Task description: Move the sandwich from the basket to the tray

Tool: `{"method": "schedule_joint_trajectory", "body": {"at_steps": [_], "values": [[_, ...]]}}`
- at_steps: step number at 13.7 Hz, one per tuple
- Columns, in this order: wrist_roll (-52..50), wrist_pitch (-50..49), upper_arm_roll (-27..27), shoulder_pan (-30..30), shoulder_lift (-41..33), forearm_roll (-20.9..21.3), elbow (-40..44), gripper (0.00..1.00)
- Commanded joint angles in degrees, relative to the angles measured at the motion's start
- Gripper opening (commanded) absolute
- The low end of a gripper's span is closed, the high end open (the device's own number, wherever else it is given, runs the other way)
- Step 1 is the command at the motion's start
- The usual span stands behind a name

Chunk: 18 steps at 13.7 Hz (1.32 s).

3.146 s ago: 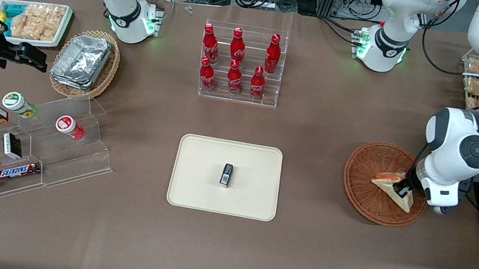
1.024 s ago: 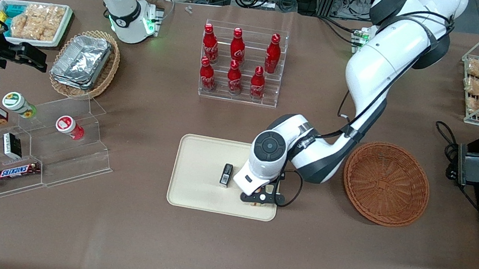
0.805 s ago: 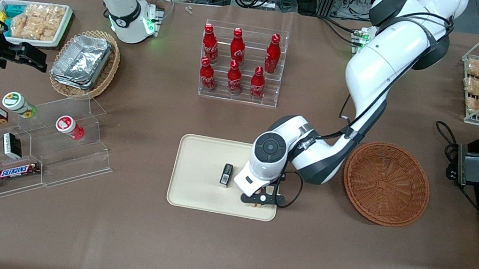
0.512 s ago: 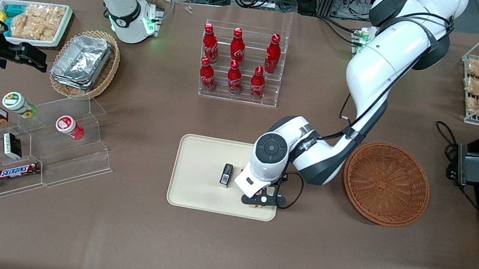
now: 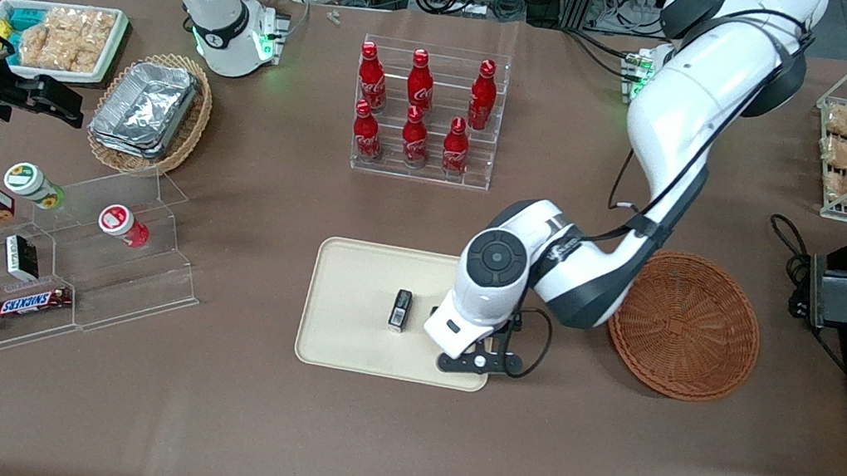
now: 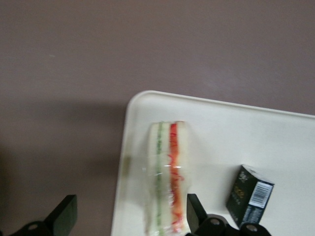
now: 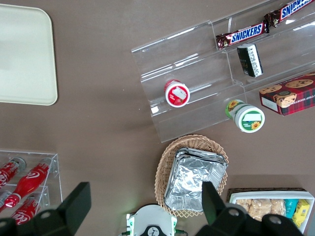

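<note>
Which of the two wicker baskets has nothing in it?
The round reddish-brown basket beside the cream tray; the tan oval basket holds foil containers. The pincer hangs above the tray.

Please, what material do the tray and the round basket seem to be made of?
The tray looks like smooth matte plastic: even cream surface, moulded rounded corners, low rim. The basket looks like woven reddish-brown wicker: its ribbed weave shows. The open gripper hangs over the sandwich on the tray.
</note>
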Motion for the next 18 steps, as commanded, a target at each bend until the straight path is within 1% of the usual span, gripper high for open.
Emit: {"method": "schedule_joint_trajectory", "body": {"at_steps": [1, 2, 3, 4, 5, 7, 8, 9, 12, 14, 16, 18], "values": [[0.1, -7.2, 0.1, 2.0, -7.0, -0.2, -2.3, 1.0], [0.3, -8.6, -0.2, 4.3, -9.3, -2.9, -2.4, 1.0], [1.2, -10.0, -0.2, 6.1, -11.9, -7.0, -2.9, 1.0], [3.0, -10.8, -0.2, 8.6, -15.2, -9.1, -5.1, 1.0], [5.5, -10.6, -0.3, 11.3, -19.5, -9.9, -9.3, 1.0], [11.6, -10.4, 0.3, 14.2, -26.9, -12.0, -16.8, 1.0], [15.6, -10.4, 1.9, 15.0, -29.9, -12.8, -20.2, 1.0], [19.1, -10.1, 4.9, 15.0, -33.3, -14.7, -23.3, 1.0], [31.3, -9.8, 13.6, 14.7, -41.9, -21.4, -31.5, 1.0], [37.3, -7.9, 17.1, 14.7, -47.1, -22.2, -37.7, 1.0], [38.6, -3.5, 19.0, 14.7, -51.0, -22.1, -44.1, 1.0], [40.2, -2.4, 19.2, 15.1, -51.9, -21.1, -45.8, 1.0]]}}
